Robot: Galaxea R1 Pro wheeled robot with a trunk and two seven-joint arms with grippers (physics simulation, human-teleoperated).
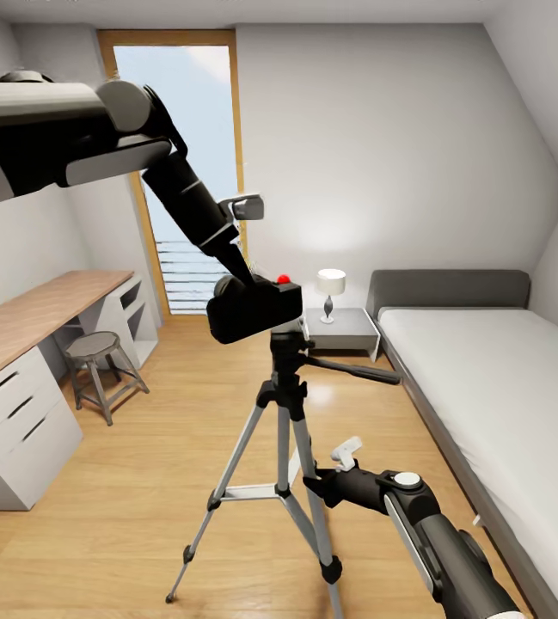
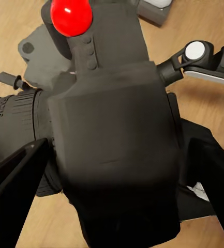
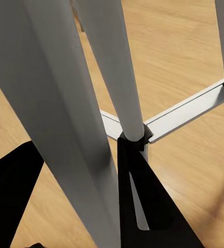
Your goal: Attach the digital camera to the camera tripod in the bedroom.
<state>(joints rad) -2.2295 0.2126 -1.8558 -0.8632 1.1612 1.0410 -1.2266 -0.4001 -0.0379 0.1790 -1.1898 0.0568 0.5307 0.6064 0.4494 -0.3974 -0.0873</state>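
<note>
In the bedroom, the left gripper (image 2: 112,170) pinches the digital camera (image 1: 254,308) just above the camera tripod (image 1: 285,413) head (seating looks unfinished); the right gripper (image 1: 320,481), fingers straddling a leg, steadies the stand.

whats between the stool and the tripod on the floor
Bare wood floor, judging by the head view: nothing lies on the stretch between the stool by the desk and the camera tripod.
</note>
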